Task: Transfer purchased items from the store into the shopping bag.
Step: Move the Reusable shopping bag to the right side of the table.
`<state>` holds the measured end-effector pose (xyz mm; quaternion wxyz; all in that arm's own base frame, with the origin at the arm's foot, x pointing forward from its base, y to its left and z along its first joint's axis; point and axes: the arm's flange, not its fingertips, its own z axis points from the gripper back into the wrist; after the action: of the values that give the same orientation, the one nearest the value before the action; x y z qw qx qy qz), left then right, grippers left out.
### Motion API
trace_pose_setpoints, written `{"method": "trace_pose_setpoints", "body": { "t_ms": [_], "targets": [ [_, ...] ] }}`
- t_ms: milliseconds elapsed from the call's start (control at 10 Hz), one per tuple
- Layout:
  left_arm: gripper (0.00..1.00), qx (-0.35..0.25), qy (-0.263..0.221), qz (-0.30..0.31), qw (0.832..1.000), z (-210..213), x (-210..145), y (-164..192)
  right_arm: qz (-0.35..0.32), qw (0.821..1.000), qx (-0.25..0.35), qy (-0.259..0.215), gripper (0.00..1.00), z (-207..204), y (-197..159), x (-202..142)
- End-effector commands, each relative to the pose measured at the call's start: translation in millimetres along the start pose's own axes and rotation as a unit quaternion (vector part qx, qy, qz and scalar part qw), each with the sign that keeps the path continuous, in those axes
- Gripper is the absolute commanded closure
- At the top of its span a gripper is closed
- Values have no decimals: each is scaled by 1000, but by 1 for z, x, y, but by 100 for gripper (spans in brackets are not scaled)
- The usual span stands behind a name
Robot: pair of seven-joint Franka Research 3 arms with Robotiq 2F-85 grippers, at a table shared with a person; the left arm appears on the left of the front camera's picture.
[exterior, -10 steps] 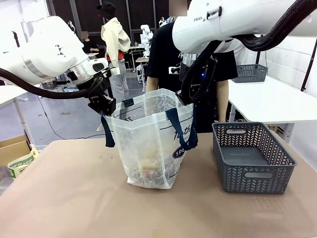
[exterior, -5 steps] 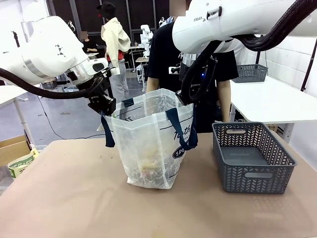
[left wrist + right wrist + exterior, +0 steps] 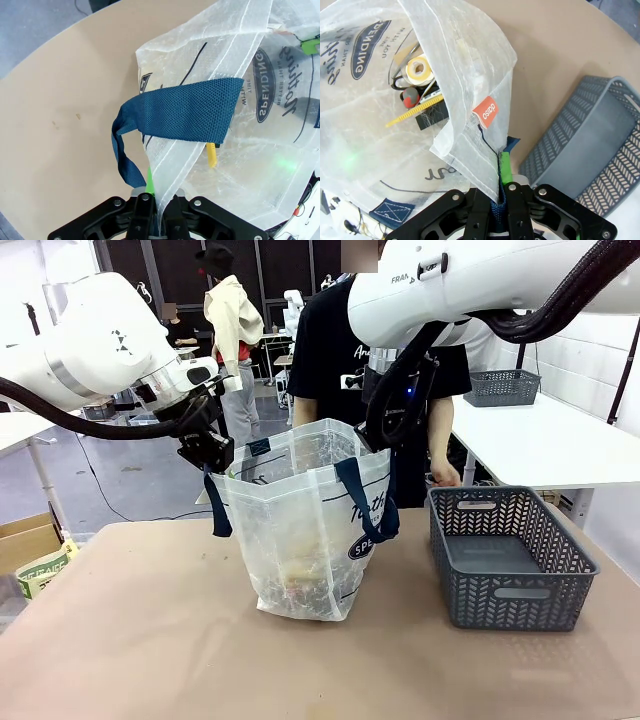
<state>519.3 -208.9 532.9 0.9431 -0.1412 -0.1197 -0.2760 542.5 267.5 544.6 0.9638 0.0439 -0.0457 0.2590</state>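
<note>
Right, tan table (image 3: 150, 640) up front, with the clear plastic bag (image 3: 300, 530) standing upright mid-table. The grey slotted basket (image 3: 510, 570) sits just beside it on the robot's right, not touching. Items (image 3: 420, 95) lie at the bottom of the bag (pale roll, yellow strip, black block; the rest is too blurred to tell). The left gripper (image 3: 213, 462) has its jaws clamped tight on the bag's left rim, next to a blue strap (image 3: 180, 107). The right gripper (image 3: 375, 440) is pinched closed on the right rim. The bag's mouth gapes between them. At the far edge stands a person in black, one hand (image 3: 443, 477) just behind the basket's far rim.
</note>
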Motion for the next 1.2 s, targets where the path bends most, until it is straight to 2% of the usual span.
{"method": "trace_pose_setpoints", "body": {
  "t_ms": [0, 800, 1100],
  "targets": [
    [100, 1, -1, 0, 1000, 2, 0, 0, 0, 1000, 0, -1, 100, 0, 0, 0],
    [100, 0, 0, 0, 1000, 0, 0, 0, 0, 1000, 0, 0, 100, 0, 0, 0],
    [100, -17, -8, 12, 1000, 2, 6, -19, -47, 999, 26, -6, 100, 7, 3, 9]
  ]
}}
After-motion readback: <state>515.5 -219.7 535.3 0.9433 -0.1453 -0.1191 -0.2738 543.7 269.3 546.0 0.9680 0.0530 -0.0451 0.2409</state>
